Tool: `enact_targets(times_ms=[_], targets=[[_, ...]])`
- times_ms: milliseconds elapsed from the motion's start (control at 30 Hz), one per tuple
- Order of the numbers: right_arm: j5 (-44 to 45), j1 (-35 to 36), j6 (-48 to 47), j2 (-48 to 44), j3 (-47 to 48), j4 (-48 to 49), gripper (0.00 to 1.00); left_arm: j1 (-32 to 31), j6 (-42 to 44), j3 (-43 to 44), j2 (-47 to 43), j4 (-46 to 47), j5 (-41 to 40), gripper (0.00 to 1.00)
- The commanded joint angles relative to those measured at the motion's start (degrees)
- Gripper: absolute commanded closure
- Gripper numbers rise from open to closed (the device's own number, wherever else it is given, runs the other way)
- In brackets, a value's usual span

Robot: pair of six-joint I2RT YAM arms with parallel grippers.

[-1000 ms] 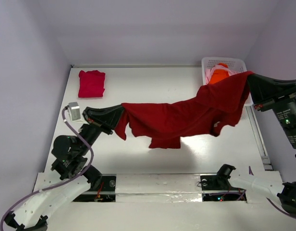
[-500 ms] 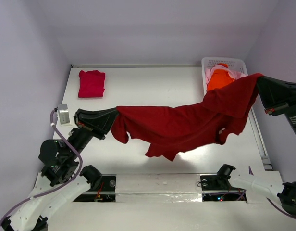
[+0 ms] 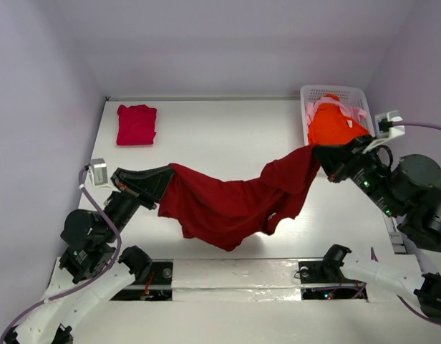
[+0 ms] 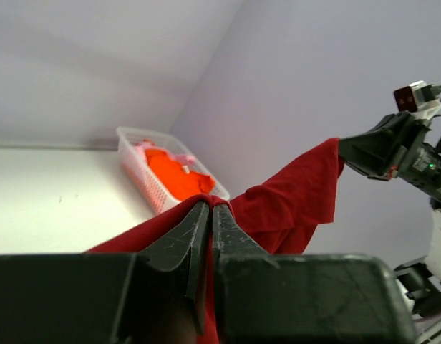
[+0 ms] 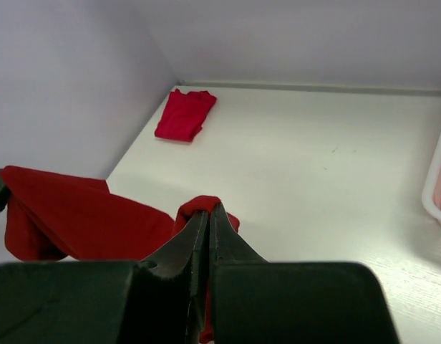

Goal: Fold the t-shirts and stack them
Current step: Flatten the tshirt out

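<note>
We hold the dark red t-shirt (image 3: pixel 220 208) in the air above the near middle of the table (image 3: pixel 228 136), strung between both grippers. The left gripper (image 3: pixel 169 178) is fully closed on one edge of the cloth. The right gripper (image 3: pixel 322 159) is fully closed on the opposite edge. Both wrist views show red cloth pinched between the fingers.

Compared with a second ago, the right gripper has come in from beyond the basket (image 3: pixel 335 89) toward the middle of the table and nearer to the arm bases. The left gripper has shifted only slightly. The span between them is shorter, so the shirt no longer hangs as a long stretched band. It sags in a deep, bunched loop toward the near edge. We cannot tell whether the lowest fold touches the table.

We judge that the shirt is now clear of the basket but not yet spread flat, so its folding has not begun. The crimson-pink t-shirt (image 3: pixel 137 124) lies folded at the far left corner. The orange t-shirt (image 3: pixel 332 126) and the pale pink t-shirt (image 3: pixel 309 112) sit in the basket.
</note>
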Motion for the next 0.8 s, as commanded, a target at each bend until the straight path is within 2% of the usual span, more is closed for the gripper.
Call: enact_targets(times_ms=[0, 67, 233, 400, 600, 767], targets=[[2.3, 0.5, 2.3, -0.5, -1.7, 3.7, 1.00, 0.3, 0.0, -0.5, 2.6, 3.2, -2.6, 1.00], [3.4, 0.5, 2.4, 0.4, -2.5, 4.1, 1.00, 0.3, 0.1, -1.1, 4.2, 4.1, -4.3, 1.00], [3.0, 0.5, 1.3, 2.1, -3.5, 6.4, 1.00, 0.3, -0.5, -2.1, 8.2, 9.2, -0.4, 1.00], [4.1, 0.5, -1.1, 2.1, -3.0, 8.9, 1.00, 0.3, 0.1, -2.0, 7.8, 12.4, 0.5, 1.00], [4.7, 0.5, -5.1, 2.9, 9.4, 7.9, 1.00, 0.3, 3.0, 4.3, 8.2, 10.3, 0.2, 1.00], [4.3, 0.5, -6.7, 3.4, 14.7, 6.8, 1.00, 0.3, 4.3, 8.3, 8.7, 9.5, 1.5, 1.00]])
